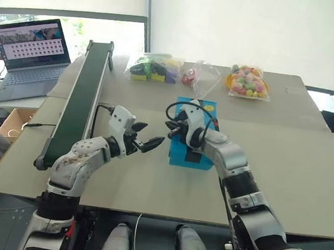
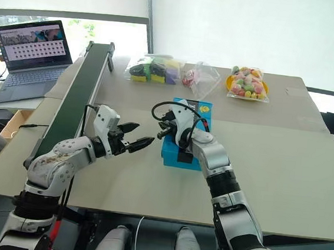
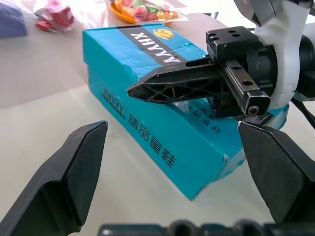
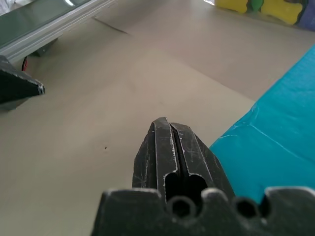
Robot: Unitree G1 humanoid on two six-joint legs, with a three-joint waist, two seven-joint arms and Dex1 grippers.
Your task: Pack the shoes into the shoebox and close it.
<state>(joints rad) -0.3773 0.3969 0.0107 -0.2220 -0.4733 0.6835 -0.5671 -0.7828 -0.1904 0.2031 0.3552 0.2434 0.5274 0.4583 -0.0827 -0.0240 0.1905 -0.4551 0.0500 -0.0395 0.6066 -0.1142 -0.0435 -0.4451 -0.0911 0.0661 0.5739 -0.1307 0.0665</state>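
Table: I have a wide beige top, with the work going on near its middle.
Conveyor: a long dark belt runs along my left side, well apart from the box.
Shoebox: the blue box sits mid-table with its lid down flat as far as I can tell; the yellow mark shows at its far end. I can't see inside, so I judge the shoes are already packed.
Snack bags: three clear bags lie along the far edge, none of them in my way.
Right gripper: my fingers are pressed together with nothing between them, hovering over the lid's near-left edge, tips pointing toward my left arm. I can't tell whether it touches the lid.
Left gripper: jaws spread wide and empty, level with the box and just beside its left side, not touching.
Step in hand: to my eye the closing step, seating the lid.
Next move: I'd press the closed right fingers down along the lid edge while the left braces the box side, keeping it from sliding.
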